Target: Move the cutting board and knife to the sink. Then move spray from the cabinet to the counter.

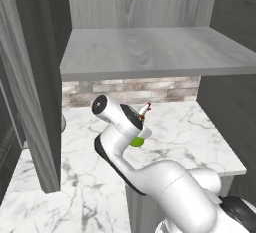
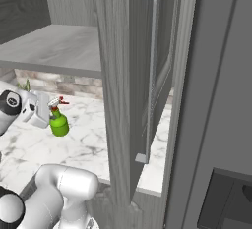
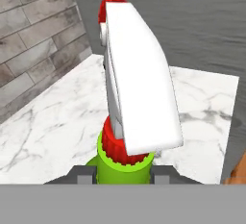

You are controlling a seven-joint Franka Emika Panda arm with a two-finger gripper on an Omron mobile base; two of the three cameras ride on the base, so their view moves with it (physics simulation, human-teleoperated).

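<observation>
The spray (image 2: 59, 123), a bright green bottle with a red-and-white trigger top (image 3: 139, 88), is low over the white marble counter (image 1: 195, 137), below the cabinet's pale grey shelf (image 1: 150, 52). My gripper (image 2: 45, 115) is shut on its green body, with a dark fingertip (image 3: 84, 174) on either side of the neck. In the left base view my arm hides most of the bottle, leaving a green patch (image 1: 138, 141) and the trigger tip. I cannot tell whether the bottle's base touches the counter. The cutting board, knife and sink are out of view.
A brick backsplash (image 1: 130, 91) runs behind the counter. The open grey cabinet door (image 2: 123, 75) with its long handle (image 2: 152, 75) stands close on the right. Another grey panel (image 1: 30, 102) stands on the left. An orange-brown sliver (image 3: 238, 170) that I cannot identify sits at the hand view's lower right.
</observation>
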